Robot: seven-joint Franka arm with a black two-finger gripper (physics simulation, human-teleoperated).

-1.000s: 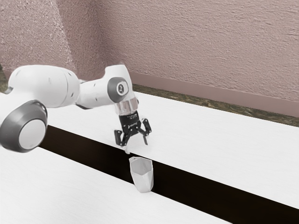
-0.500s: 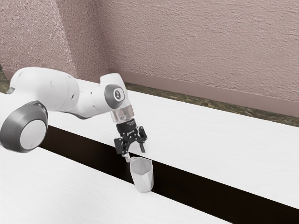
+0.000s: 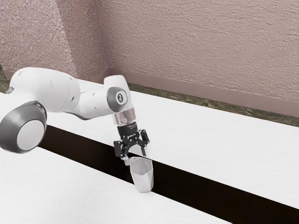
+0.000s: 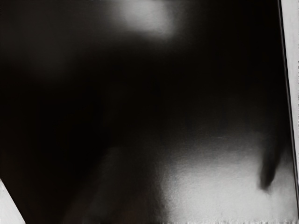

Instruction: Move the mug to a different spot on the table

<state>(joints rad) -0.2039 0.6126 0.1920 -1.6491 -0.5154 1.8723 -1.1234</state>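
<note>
A white faceted mug point(image 3: 142, 176) stands upright at the edge of the dark strip point(image 3: 84, 151) that crosses the white table point(image 3: 210, 140). My black gripper point(image 3: 134, 157) points down just over the mug's rim, on its side toward the exterior view's left, and is open. One fingertip point(image 3: 125, 160) sits beside the rim and the other hangs behind it. I cannot make out contact with the mug. In the wrist view a blurred pale grey shape, the mug point(image 4: 210, 186), lies under the hand against the dark strip.
The white arm point(image 3: 70, 100) comes in from the exterior view's left. White tabletop lies on both sides of the dark strip, wide toward the exterior view's right. A pink textured wall point(image 3: 201, 42) stands behind the table.
My hand has come down and a little toward the exterior view's left, from above the mug to its rim. The mug has not moved.
</note>
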